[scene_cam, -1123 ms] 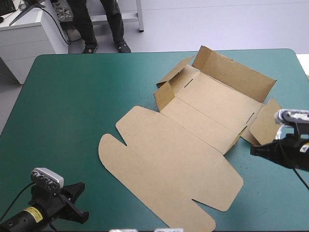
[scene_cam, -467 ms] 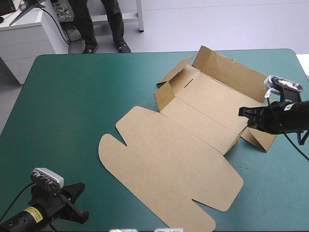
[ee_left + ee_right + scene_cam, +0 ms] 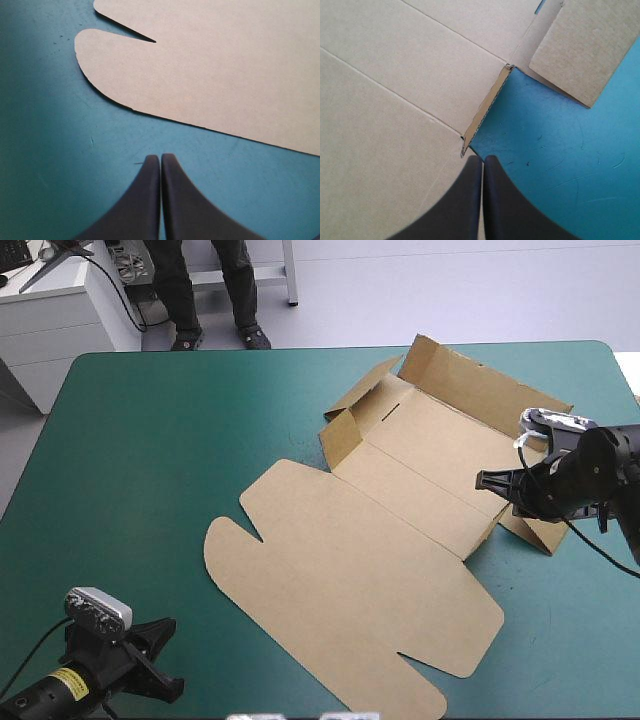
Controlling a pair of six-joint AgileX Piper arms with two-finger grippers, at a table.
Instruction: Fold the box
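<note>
While the box (image 3: 400, 530) lies spread across the middle and right of the tabletop (image 3: 150, 460), this fold is only in its opening stretch, by my reading. What counts as done: the back wall (image 3: 490, 390) stands up along the far side, and the small left flap (image 3: 342, 440) is lifted at that end. What's left looks like most of it. The right flap (image 3: 585, 50) lies low on the teal-green cover, no side wall is tucked, and the big lid (image 3: 350, 590) sits completely flat toward the near edge.

The right tool (image 3: 483, 159) is pinched shut with nothing in it, its tips well above the box, near the cut corner where the floor panel meets the bare cover, just beside the short raw edge (image 3: 487, 110) of board. That reads as an approach to the right side, not yet a grab.

The left tool (image 3: 160, 157) is shut and empty too, parked at the near left corner, with the lid's rounded tab (image 3: 150, 75) just ahead of it, not touching.
</note>
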